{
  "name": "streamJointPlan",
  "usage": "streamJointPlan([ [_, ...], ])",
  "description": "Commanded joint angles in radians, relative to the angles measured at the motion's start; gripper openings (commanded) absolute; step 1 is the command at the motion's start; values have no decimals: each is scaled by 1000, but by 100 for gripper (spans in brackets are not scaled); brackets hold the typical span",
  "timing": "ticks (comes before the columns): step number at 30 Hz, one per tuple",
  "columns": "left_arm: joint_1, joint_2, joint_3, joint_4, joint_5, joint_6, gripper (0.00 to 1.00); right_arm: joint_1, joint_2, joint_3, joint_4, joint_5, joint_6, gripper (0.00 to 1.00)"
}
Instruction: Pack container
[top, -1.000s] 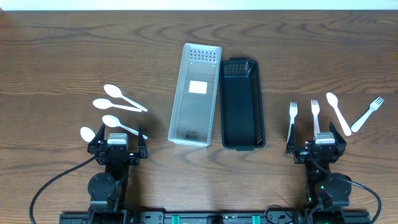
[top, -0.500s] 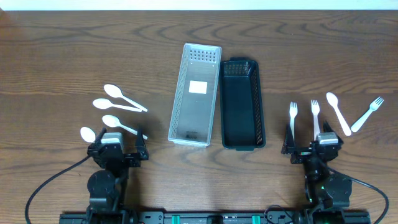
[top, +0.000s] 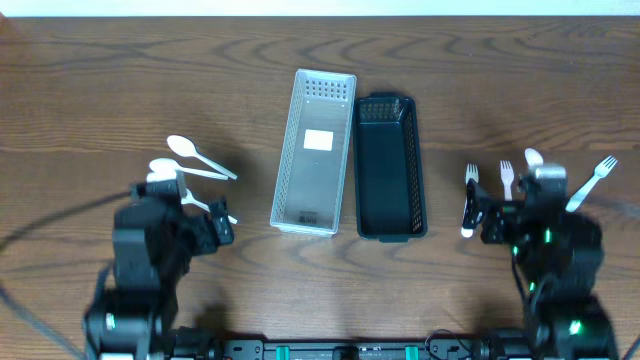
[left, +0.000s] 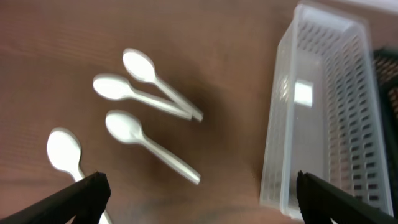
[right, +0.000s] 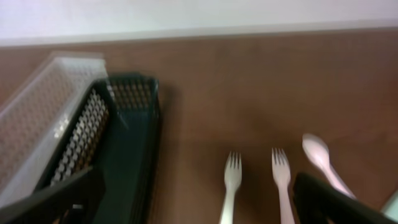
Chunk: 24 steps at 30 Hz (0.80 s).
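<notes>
Plainly nothing is packed yet: the white basket (top: 310, 190) and black basket (top: 390, 180) are empty, spoons (left: 121, 126) lie by the left edge, forks (right: 232, 168) by the right, and the left gripper (left: 199, 202) and right gripper (right: 199, 199) gape wide, holding nothing.

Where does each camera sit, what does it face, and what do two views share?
Overhead: above the table, looking straight down; left arm, right arm show.
Left wrist: left arm, angled down at spoons; left end effector shows.
Right wrist: right arm, angled forward at forks; right end effector shows.
Shared: all see the white basket.
</notes>
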Motion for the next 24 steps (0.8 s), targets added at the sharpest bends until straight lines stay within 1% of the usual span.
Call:
streamJointPlan([
  [1, 2, 194, 138, -77, 12, -15, 98, 9, 208, 194, -139, -9, -4, 99],
  [4, 2, 342, 212, -112, 11, -16, 98, 9, 383, 347, -274, -35, -8, 99],
  [6, 2, 421, 227, -97, 12, -17, 98, 9, 470, 407, -306, -69, 1, 99],
  [8, 2, 485, 227, -69, 13, -16, 98, 9, 540, 427, -311, -86, 2, 99],
  [9, 2, 518, 227, -55, 13, -16, 99, 9, 566, 427, -308, -85, 2, 95],
  [10, 2, 545, 227, -45, 13, -16, 95, 9, 595, 427, -307, -86, 2, 85],
  [11, 2, 575, 227, -38, 13, -16, 91, 9, 626, 427, -308, -86, 2, 81],
  [12, 1, 600, 227, -33, 17, -17, 90, 9, 651, 426, -309, -85, 2, 80],
  [13, 1, 623, 227, -27, 30, -16, 89, 9, 678, 425, -308, -86, 2, 73],
  [15, 1, 674, 227, -15, 63, -16, 74, 9, 739, 425, -307, -85, 2, 56],
  [18, 1, 732, 227, 1, 115, -17, 61, 10, 817, 425, -301, -86, 2, 49],
  [20, 0, 765, 227, 7, 133, -17, 53, 10, 862, 425, -296, -86, 2, 40],
  [21, 0, 782, 227, 10, 135, -17, 49, 10, 885, 425, -293, -86, 2, 39],
  [24, -9, 824, 227, 11, 135, -16, 39, 12, 942, 425, -292, -86, 2, 39],
])
